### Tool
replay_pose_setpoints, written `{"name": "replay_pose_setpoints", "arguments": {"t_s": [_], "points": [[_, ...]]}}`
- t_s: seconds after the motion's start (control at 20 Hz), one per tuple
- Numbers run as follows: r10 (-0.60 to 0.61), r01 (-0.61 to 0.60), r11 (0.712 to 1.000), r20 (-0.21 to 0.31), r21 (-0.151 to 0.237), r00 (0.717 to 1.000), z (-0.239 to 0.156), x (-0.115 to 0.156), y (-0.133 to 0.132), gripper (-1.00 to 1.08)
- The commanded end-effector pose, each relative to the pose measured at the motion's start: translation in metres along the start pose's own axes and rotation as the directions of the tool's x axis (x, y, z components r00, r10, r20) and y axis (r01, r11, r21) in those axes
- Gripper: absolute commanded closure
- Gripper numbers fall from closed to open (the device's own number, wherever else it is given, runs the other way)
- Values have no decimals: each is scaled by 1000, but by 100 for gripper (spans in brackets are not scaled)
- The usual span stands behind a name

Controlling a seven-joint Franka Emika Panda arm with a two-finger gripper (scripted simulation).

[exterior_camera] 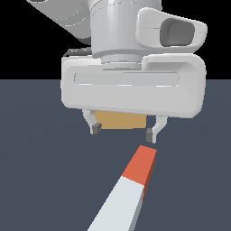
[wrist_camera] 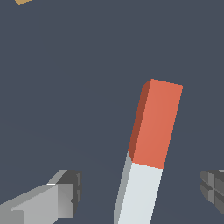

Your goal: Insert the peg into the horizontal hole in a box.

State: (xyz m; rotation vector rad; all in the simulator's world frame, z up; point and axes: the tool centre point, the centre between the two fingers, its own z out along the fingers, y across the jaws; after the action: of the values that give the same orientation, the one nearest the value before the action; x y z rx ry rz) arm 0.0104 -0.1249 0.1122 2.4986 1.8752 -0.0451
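- You see the gripper (exterior_camera: 122,132) in the upper half of the exterior view, with its white body filling most of the width and its two fingers pointing down.
- The fingers (exterior_camera: 94,127) stand wide apart, and nothing is between them.
- The peg (exterior_camera: 127,191) lies on the dark grey floor (exterior_camera: 40,180) in the lower middle of the exterior view. Its red-orange end points toward the gripper and its pale grey-white part runs down to the bottom edge of the frame.
- The red-orange end is just below the fingertips in that frame, nearer the finger on the exterior view's right. You cannot tell from this view if they touch.
- In the wrist view the peg (wrist_camera: 151,144) lies between the two fingertips, clearly apart from both.
- The box (exterior_camera: 122,121) shows as a tan-orange strip behind the fingers, under the gripper body. In the wrist view only a small tan corner (wrist_camera: 22,1) is visible at the upper left edge.
- The hole is not visible in either view.
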Motion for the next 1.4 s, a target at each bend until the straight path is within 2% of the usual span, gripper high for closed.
{"name": "replay_pose_setpoints", "arguments": {"t_s": [0.0,0.2,0.4,0.75,1.35], "points": [[76,-76,997,-10,0,997,15,-25,7,-92],[164,-164,987,-24,1,986,33,-54,12,-92],[209,-209,978,-31,3,977,43,-69,14,-92],[213,-213,977,-31,4,977,48,-71,13,-92],[216,-216,976,-33,4,976,94,-69,13,-92]]}}
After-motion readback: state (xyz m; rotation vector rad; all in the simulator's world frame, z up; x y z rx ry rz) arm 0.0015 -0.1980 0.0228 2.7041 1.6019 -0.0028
